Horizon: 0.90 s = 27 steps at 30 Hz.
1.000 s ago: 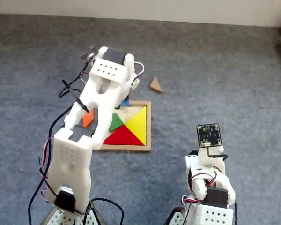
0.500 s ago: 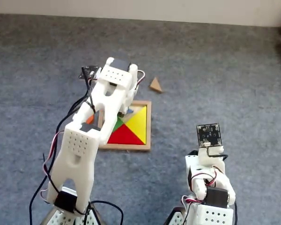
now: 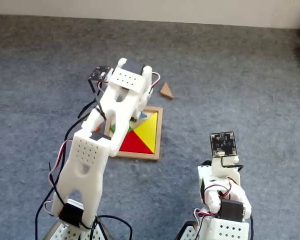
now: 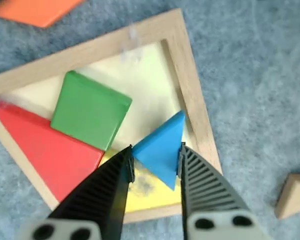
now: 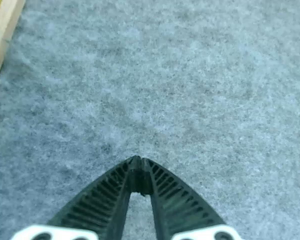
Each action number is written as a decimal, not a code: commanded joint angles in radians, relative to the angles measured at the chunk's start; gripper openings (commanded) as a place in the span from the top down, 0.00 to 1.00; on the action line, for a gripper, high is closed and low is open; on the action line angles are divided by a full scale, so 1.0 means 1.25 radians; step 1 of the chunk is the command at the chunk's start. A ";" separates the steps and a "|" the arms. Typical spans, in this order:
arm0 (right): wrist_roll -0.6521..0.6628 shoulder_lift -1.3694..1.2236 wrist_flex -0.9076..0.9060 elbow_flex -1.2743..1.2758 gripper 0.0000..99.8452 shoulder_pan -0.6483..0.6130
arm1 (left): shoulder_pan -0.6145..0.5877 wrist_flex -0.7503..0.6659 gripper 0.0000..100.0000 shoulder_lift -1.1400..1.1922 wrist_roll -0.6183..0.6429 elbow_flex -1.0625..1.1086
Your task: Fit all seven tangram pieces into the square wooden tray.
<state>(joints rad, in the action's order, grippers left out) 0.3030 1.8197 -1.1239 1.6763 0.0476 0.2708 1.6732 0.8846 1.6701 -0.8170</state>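
The square wooden tray (image 3: 159, 136) lies mid-table on the grey carpet (image 5: 200, 75), partly under the left arm. The left gripper (image 4: 155, 149) is clamped on a blue triangle (image 4: 161, 144), its ribbed black fingers pinching two edges. It holds the piece over the tray's far part, next to the rim, and I'd guess that is so it can go down into the pale bare floor there. I can't tell whether the piece touches the floor yet.

A green square (image 4: 90, 111), a big red triangle (image 4: 40, 150) and a yellow triangle (image 3: 147, 131) already sit flat inside, edges butted together. They are smooth, painted, thick-cut blocks against a plain light-wood frame.

An orange piece (image 4: 35, 9) lies just outside the rim, and a tan triangle (image 3: 165, 90) sits on the carpet beyond the tray's far right corner, so both are waiting their turn.

The right gripper (image 5: 140, 165) is pressed together on nothing, parked low over fuzzy carpet at the near right, out of the way.
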 commanded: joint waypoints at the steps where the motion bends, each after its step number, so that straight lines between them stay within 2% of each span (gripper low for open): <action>1: -0.005 0.009 0.008 0.105 0.99 0.009 | 0.037 0.054 0.74 -0.010 0.006 -0.078; 4: -0.005 0.009 0.008 0.105 0.99 0.009 | 0.042 0.054 0.58 -0.010 0.006 -0.079; 7: -0.005 0.009 0.008 0.105 0.99 0.009 | 0.042 0.054 0.50 -0.010 0.009 -0.080; 16: -0.005 0.009 0.008 0.105 0.99 0.009 | 0.025 0.070 0.47 -0.056 -0.011 -0.075; 20: -0.005 0.009 0.008 0.105 0.99 0.009 | -0.002 0.070 0.47 -0.147 -0.156 -0.028; 25: -0.005 0.009 0.008 0.105 0.99 0.009 | -0.030 0.069 0.47 -0.301 -0.404 0.152; 27: -0.005 0.009 0.008 0.105 0.99 0.009 | -0.030 0.068 0.48 -0.361 -0.463 0.225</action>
<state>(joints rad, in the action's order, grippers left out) 0.3030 1.8197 -1.1239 1.6763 0.0476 0.2432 1.7484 0.6237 1.2758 -0.6759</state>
